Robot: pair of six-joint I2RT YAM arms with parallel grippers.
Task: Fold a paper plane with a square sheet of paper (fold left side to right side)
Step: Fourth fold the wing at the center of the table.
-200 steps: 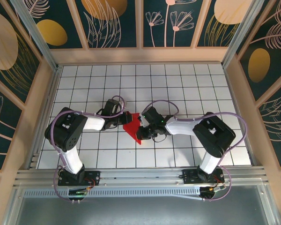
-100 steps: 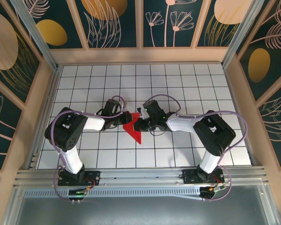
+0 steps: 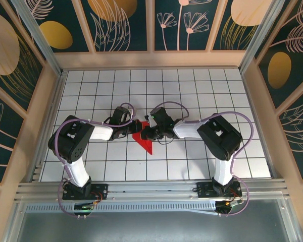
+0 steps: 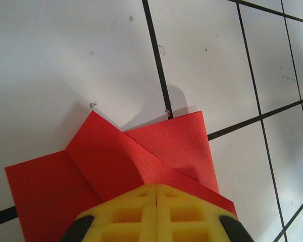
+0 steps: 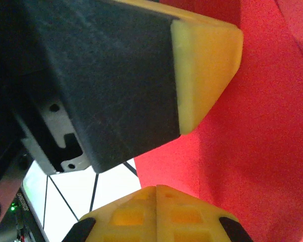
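The white, black-gridded desk (image 3: 217, 96) sits inside dark floral wall panels, and the folded red paper sheet (image 3: 147, 144) lies near its middle, mostly hidden from above by the two wrists meeting over it. From the left wrist it shows overlapping creased flaps, its near edge cut off behind the left jaws, which are closed pad to pad with nothing between them. The right jaws are likewise closed, seemingly resting on the sheet.

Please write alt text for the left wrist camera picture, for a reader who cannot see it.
A folded red sheet of paper with overlapping flaps lies on a white gridded table. The shut left tool, yellow-tipped, covers its near edge.
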